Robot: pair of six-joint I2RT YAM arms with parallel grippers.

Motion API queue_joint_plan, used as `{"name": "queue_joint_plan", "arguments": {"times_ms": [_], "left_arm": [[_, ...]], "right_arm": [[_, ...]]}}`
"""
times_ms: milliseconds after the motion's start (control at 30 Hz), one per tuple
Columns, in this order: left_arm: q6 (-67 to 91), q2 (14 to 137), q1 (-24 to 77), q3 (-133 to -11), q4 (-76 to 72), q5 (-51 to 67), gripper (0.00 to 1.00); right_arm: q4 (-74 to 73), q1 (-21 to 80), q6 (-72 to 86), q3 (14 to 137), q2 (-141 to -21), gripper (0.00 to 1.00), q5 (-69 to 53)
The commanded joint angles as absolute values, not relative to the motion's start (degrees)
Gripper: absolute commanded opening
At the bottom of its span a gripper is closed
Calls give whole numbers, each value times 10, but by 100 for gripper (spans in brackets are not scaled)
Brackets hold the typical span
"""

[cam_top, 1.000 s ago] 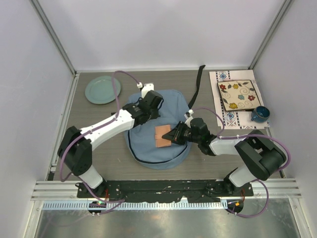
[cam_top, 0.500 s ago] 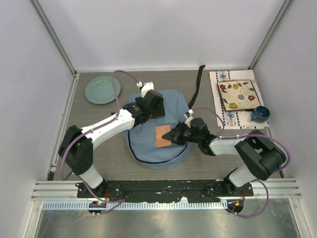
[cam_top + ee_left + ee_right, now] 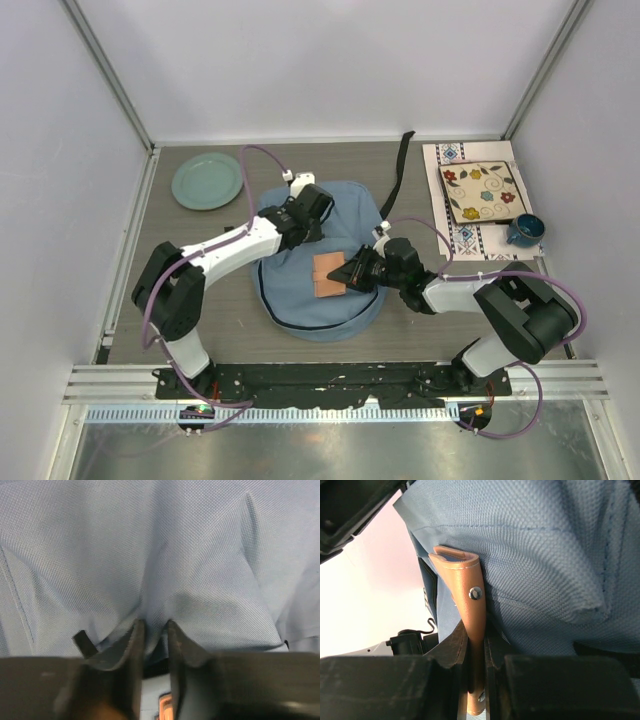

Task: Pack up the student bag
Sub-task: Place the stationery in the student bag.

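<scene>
The student bag [image 3: 300, 290], a light blue-grey fabric backpack, lies flat mid-table. A tan leather patch [image 3: 327, 272] with rivets sits on its top. My right gripper [image 3: 352, 270] is shut on that leather patch [image 3: 465, 605], which stands up between the jaws in the right wrist view. My left gripper [image 3: 300, 222] is at the bag's far left part, closing on a fold of the bag fabric [image 3: 155, 625]. The bag fabric [image 3: 200, 555] fills the left wrist view. What is inside the bag is hidden.
A teal plate [image 3: 207, 181] lies at the back left. A patterned cloth [image 3: 470, 240] at the back right carries a floral square plate [image 3: 481, 191] and a blue mug [image 3: 524, 230]. A black strap [image 3: 400, 170] runs from the bag toward the back wall.
My left arm has shifted slightly down at the bag's far edge, its elbow drawn in. The right arm and the leather patch have not moved.
</scene>
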State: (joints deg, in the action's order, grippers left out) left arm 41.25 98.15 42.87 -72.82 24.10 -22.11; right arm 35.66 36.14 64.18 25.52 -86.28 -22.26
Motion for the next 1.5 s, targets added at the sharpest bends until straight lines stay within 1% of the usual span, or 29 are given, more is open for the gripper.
{"name": "queue_joint_plan", "arguments": {"times_ms": [0,33,67,267,400,600,733,800,900,1000,1033,1200,1233,1300,1367,1433,1467], "left_arm": [[409,1017,431,-758,246,-187,15],[409,1015,431,-759,245,-184,2],[408,1012,431,-760,244,-181,0],[394,954,430,-795,258,-159,0],[391,922,419,-819,265,-128,0],[413,897,402,-795,250,-85,0],[435,886,401,-776,233,-71,0],[445,875,402,-764,220,-62,0],[457,865,401,-751,213,-60,0],[467,852,402,-738,208,-51,0],[471,846,402,-732,203,-49,0],[497,818,402,-690,177,-52,0],[500,810,402,-680,173,-51,0],[510,802,402,-672,165,-48,0],[516,795,401,-657,155,-49,0],[519,794,402,-651,150,-50,0],[519,794,402,-650,152,-50,0]], "right_arm": [[301,359,622,249,-876,1,-204],[299,359,622,250,-875,1,-204],[295,359,622,250,-870,1,-203],[280,355,616,253,-840,1,-199],[282,349,624,263,-807,1,-219],[256,345,624,289,-731,1,-219],[261,338,634,306,-715,1,-232],[264,337,638,312,-719,1,-233],[325,333,677,300,-734,1,-252],[342,331,680,299,-765,1,-258],[369,330,685,291,-773,1,-256],[415,314,706,283,-865,1,-268],[452,314,716,272,-875,1,-267],[479,313,728,266,-907,1,-270],[497,314,747,271,-923,1,-279],[555,315,764,258,-931,1,-285],[555,315,767,258,-931,1,-284]]}}
